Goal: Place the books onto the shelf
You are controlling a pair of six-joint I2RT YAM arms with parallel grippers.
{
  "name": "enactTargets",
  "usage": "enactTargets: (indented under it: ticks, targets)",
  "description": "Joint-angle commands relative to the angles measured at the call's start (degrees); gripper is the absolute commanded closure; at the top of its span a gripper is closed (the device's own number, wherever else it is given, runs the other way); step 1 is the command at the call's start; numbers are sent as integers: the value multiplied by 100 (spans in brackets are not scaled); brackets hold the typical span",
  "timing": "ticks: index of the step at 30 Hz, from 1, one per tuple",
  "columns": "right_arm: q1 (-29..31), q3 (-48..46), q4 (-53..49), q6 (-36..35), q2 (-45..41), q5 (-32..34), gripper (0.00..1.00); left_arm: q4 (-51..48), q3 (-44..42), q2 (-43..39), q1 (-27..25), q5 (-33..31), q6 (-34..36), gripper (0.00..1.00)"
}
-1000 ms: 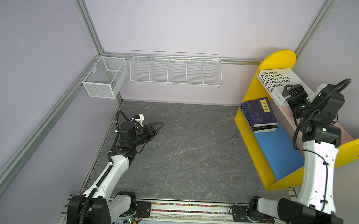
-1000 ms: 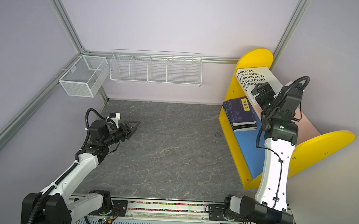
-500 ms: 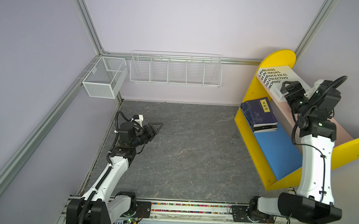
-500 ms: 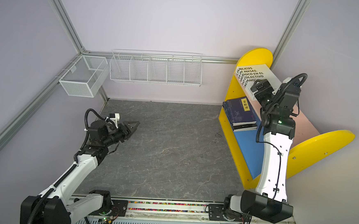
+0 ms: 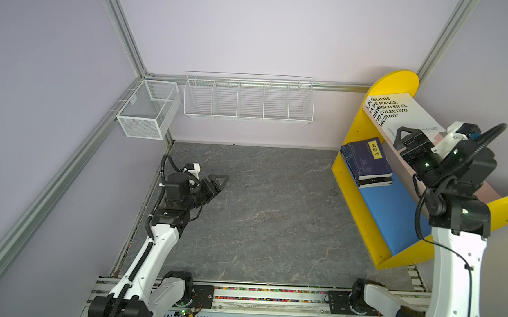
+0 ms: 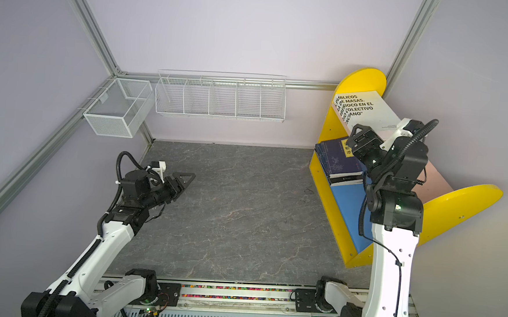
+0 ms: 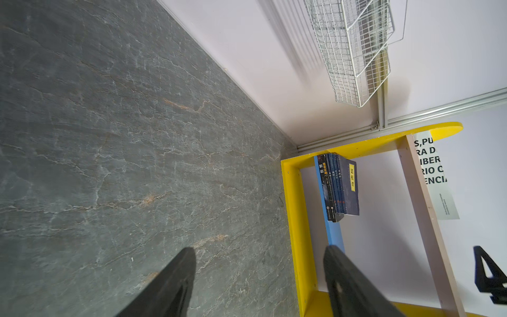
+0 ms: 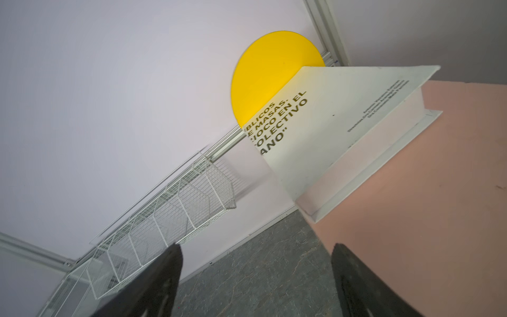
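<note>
The shelf (image 5: 358,214) stands at the right, with yellow side panels, a pink upper board (image 8: 439,192) and a blue lower board. The large white book (image 5: 400,114) (image 6: 367,108) (image 8: 343,115) rests flat on the pink board, its far end against the yellow panel. Several navy books (image 5: 367,160) (image 6: 337,161) (image 7: 340,186) are stacked on the blue board. My right gripper (image 5: 403,138) (image 8: 256,249) hovers open and empty just short of the white book's near edge. At the left, my left gripper (image 5: 219,182) (image 7: 259,252) hangs open and empty over the grey table.
A white wire divided rack (image 5: 249,97) hangs on the back wall. A white mesh box basket (image 5: 148,112) sits in the back left corner. The grey stone-patterned table (image 5: 273,211) stretches between the arms. The arms' rail (image 5: 268,296) runs along the front edge.
The right arm has drawn back toward the front, and its gripper now sits slightly higher, off the white book. The left arm has hardly moved.
</note>
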Motion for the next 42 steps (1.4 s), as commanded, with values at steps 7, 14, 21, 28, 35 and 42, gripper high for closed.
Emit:
enactTargets:
  ticks: [7,14,21,28,35,42]
  targets:
    - [1735,-1080,-13,-1642,-124,-112,12,-1321,699,-292,-17,-1392,1246,1]
    - [3171,-2426,1118,-2479,419,1253,12,-1454,459,-717,-17,-3161,2120,1]
    - [3136,-3690,2414,-2888,959,3093,12,562,-974,-1350,-16,-5034,3027,1]
    - [2400,-4300,3131,-2524,1527,2766,11,3000,-2126,-455,-18,-5988,4071,1]
    - [1851,-5414,4831,-2814,1794,2264,11,4998,-2583,1398,-17,-6064,3918,1]
    - [1057,-6162,6826,-2767,2019,1794,11,5950,-2592,2140,-9,-5968,4257,1]
